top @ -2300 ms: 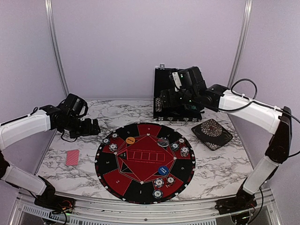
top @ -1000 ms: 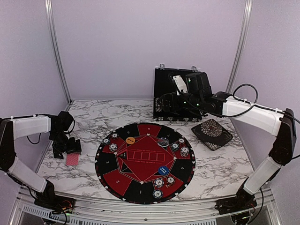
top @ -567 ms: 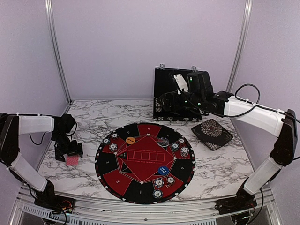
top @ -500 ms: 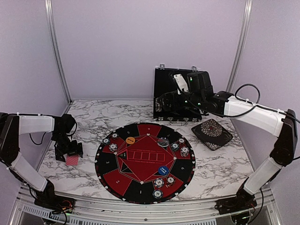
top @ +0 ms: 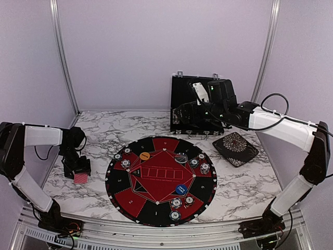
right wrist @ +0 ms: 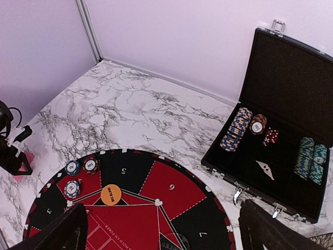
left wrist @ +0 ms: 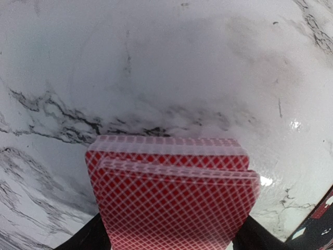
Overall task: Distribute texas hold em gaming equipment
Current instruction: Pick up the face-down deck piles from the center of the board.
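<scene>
Two tools: left tool (left wrist: pixel 167 237) straddles cards (left wrist: pixel 171 187), grip unclear even wrist-close; right tool (right wrist: pixel 167 232) wide, empty.

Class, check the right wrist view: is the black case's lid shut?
No, the lid of the case stands open, with chip stacks showing inside.

Marble worktop (top: pixel 250 182), lilac walls, metal posts in back corners. Big round red-and-black mat (top: pixel 156 187) lies flat mid-worktop, numbered segments round its rim. Black patterned square dish (top: pixel 235 148) just right of mat, apart from it. Open black case (right wrist: pixel 291 67) at back, lid upright.
</scene>
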Robot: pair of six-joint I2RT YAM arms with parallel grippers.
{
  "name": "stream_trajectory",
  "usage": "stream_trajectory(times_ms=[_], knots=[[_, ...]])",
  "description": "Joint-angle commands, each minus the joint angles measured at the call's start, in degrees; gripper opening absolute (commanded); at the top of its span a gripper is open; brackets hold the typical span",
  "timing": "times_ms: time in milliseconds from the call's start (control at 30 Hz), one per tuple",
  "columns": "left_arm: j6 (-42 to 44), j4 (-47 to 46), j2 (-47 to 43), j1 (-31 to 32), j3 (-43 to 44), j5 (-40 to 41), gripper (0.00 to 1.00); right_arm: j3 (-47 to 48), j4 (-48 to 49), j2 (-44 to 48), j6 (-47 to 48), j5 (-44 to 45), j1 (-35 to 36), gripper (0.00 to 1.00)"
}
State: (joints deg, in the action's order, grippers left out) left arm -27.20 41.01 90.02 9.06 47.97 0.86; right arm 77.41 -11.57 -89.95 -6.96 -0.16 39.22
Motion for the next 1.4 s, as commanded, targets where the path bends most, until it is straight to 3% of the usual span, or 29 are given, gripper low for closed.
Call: stream_trajectory(times_ms=[0,133,333,867,1133,1367], knots=[[0.9,1.1,0.9,0.3,-0.2,-2.2,0.72,0.0,0.7,2.0,0.4,-1.7,-0.2,0.98],[1.0,1.6,1.3,1.4,1.0,-3.0,0.62,0.2,0.8,1.4,0.2,-2.3,-0.2,0.98],[0.3,1.8,3.5,5.6,4.2,-3.7,0.54,0.3,0.7,0.5,-0.2,-2.8,-0.2,0.98],[4.5,4.4,3.3,9.2,8.0,-2.0,0.5,0.8,1.1,-3.8,-4.9,-10.8,-0.3,0.99],[5.9,7.0,2.1,10.1,10.8,-1.6,0.5,1.3,1.9,-7.9,-9.6,-17.9,-0.3,0.98],[7.3,10.9,2.1,14.7,16.3,-2.6,0.49,1.8,3.8,-12.1,-16.2,-27.9,-0.2,0.94]])
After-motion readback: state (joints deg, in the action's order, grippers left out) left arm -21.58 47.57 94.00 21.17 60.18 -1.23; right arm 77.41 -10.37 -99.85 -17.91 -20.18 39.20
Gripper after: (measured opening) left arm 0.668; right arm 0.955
